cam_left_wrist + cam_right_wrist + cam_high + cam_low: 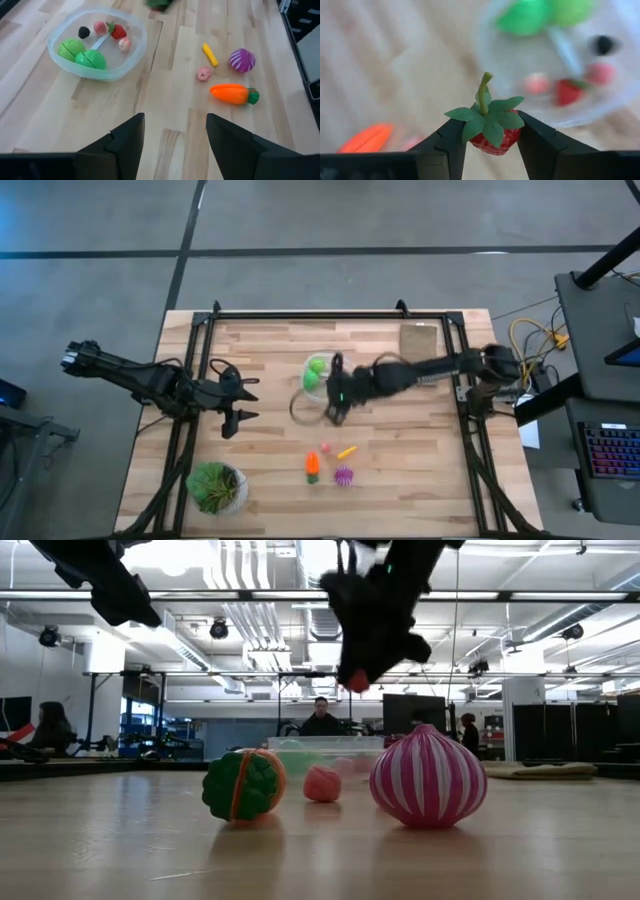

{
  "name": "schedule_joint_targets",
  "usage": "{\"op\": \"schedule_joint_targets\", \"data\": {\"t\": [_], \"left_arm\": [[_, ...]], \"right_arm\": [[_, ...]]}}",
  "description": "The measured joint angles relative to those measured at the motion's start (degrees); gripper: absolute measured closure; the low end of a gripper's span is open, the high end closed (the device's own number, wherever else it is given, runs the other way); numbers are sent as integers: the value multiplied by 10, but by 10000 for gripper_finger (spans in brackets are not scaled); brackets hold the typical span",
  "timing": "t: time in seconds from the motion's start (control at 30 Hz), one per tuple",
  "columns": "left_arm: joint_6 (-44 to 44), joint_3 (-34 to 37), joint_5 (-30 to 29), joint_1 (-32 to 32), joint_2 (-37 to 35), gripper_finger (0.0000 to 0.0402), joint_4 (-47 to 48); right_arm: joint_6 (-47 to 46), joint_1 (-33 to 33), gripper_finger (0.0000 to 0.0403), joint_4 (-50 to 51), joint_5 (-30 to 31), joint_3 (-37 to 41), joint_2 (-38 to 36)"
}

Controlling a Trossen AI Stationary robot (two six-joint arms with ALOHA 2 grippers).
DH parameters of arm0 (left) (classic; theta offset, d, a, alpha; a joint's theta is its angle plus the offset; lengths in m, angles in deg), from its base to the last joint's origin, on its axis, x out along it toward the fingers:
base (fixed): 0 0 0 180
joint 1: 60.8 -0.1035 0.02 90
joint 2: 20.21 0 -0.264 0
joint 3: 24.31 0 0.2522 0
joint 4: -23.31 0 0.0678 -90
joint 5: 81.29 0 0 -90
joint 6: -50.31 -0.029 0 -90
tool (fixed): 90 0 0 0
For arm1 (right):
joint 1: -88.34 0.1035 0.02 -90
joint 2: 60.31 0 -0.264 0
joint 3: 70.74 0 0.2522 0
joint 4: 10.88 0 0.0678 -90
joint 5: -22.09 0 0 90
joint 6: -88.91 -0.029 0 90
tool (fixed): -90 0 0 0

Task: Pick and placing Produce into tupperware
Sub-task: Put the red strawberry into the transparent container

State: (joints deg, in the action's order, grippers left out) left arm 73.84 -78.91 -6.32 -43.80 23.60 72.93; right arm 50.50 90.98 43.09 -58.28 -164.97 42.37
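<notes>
A red strawberry [492, 131] with a green leafy cap is pinched by the right pincer [492, 145], as shown in the right wrist view; from above, this pincer [335, 402] is seen just beside the clear tub [318, 374]. In the left wrist view the tub [131, 55] is seen to contain two green pieces, a dark berry, another strawberry and pink pieces. A carrot [234, 94], a purple ball [242, 60], a yellow piece [210, 54] and a pink piece [204, 74] lie on the worktop [170, 110]. The left pincer [175, 145] is held spread and empty
</notes>
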Motion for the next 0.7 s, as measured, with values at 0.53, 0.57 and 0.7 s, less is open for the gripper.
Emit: {"op": "schedule_joint_targets", "data": {"t": [0.53,0.57,0.7], "left_arm": [[17,0,12,0,92,204,-23],[24,0,15,0,105,204,-28],[88,-6,19,0,153,204,-40]], "right_arm": [[120,-152,254,-45,-90,-7,92],[128,-151,252,-49,-91,-11,93],[158,-151,218,-45,-104,-27,97]]}}
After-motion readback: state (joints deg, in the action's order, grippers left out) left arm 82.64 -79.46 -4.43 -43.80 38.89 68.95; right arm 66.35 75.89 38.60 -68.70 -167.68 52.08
